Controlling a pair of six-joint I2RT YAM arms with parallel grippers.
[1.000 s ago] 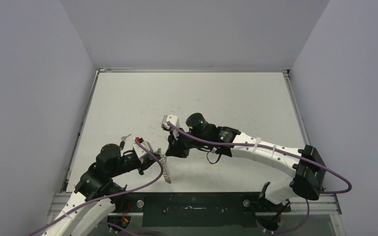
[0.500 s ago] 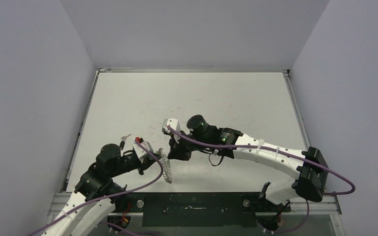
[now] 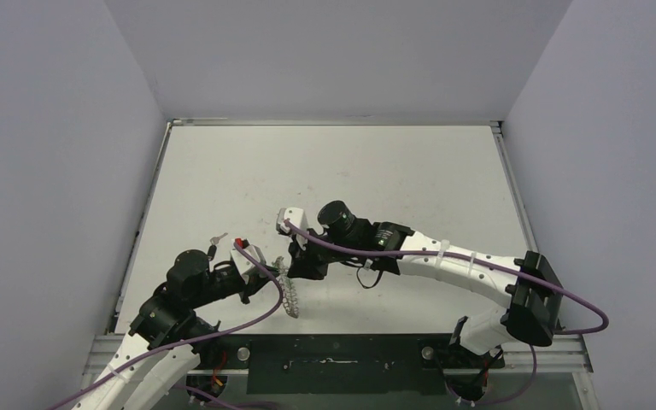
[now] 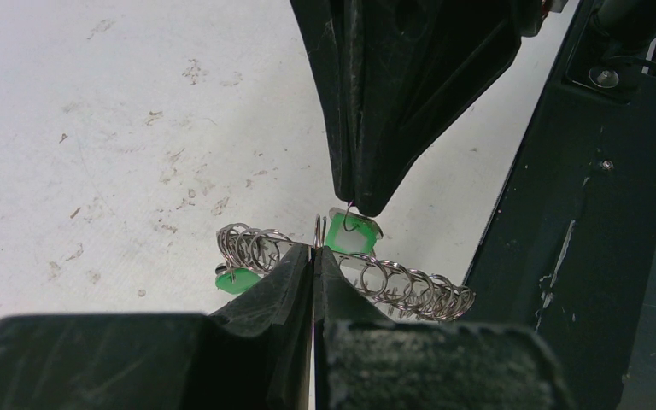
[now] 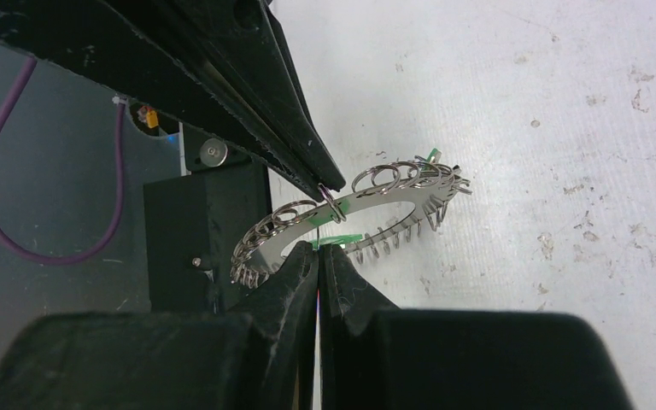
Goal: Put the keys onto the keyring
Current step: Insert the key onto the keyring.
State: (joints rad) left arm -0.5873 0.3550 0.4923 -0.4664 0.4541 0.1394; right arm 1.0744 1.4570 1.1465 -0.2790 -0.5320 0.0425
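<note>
The left gripper (image 4: 313, 256) was clenched on the rim of the keyring (image 4: 410, 290), its fingertips pinching one of the small loops that edged the hoop; the keyring hung off the table (image 3: 376, 171) in that grip, above the table's near edge and just ahead of the left arm's base, and in the top view it stood nearly on edge. The right gripper (image 5: 318, 249) was clamped shut on the green-headed key (image 4: 350, 235); its tip met the left gripper's tip almost nose to nose; the green-headed key sat right against the keyring's rim, beside the pinched loop, though the pictures did not show whether it was threaded on. A loose key (image 3: 216, 238) lay flat on the table, just beyond the left wrist and apart from the keyring.
</note>
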